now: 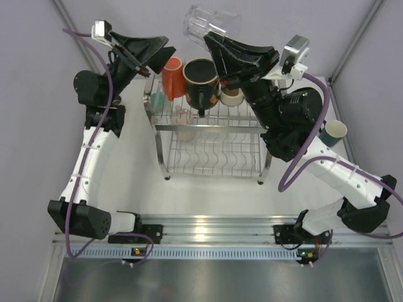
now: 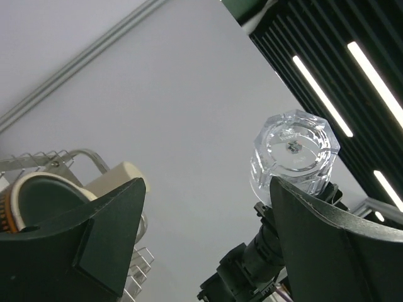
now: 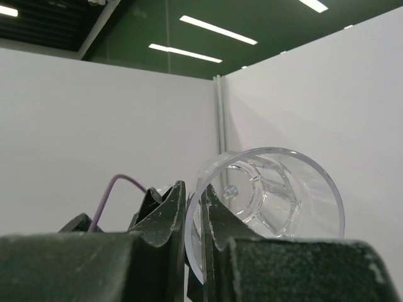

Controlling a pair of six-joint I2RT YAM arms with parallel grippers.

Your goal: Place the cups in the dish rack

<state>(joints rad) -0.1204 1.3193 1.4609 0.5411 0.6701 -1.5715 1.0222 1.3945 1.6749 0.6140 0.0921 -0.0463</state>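
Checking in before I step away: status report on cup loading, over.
Left fingers open, empty, by the orange cup. Right fingers shut on rim of clear cup, high over dish rack, far edge. Black mug crowds that end; near slots free.

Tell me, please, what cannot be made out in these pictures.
Top view: the right arm hides most of the cream cup and the base of the teal cup.
Left wrist view: the left gripper blocks most of the rack.
Right wrist view: the right gripper covers the lower part of the clear cup.
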